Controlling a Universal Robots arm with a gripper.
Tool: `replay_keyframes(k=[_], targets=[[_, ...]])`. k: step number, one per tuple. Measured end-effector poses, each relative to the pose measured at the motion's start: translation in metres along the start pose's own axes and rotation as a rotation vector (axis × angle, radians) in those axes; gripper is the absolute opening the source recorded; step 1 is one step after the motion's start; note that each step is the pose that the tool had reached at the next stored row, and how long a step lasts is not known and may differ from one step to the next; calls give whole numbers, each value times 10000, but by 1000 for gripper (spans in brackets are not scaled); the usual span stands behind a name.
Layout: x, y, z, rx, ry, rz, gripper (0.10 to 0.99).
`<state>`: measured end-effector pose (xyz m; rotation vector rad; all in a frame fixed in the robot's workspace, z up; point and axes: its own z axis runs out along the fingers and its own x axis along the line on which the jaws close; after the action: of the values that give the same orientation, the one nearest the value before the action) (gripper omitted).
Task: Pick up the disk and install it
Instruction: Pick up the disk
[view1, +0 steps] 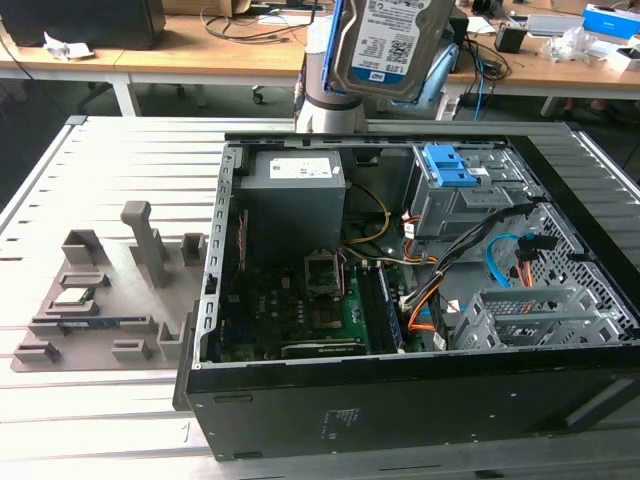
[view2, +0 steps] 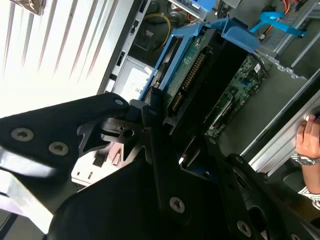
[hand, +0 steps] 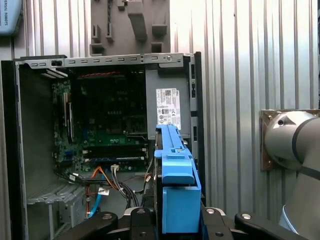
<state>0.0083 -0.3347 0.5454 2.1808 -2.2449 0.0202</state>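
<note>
Disk (view1: 395, 45) aloft over case (view1: 400, 400). Fingers (hand: 142, 220) pinch its broad faces. Judged rigid, fairly heavy, shock-sensitive; grip the faces, not the railed sides.

Black cables (view1: 482, 238) beside open drive cage (view1: 520, 322)

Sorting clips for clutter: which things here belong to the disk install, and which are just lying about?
Job:
disk, gripped by the hand
open case

Lying about:
chip on the grey fixture
blue box on the desk
</note>
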Motion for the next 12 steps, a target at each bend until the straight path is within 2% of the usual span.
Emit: replay_keyframes(k=[1,3,12], targets=[[-2,-69,1,0,-1,1,365],[-4,-120,0,0,0,0,365],[-2,-134,0,0,-1,1,365]])
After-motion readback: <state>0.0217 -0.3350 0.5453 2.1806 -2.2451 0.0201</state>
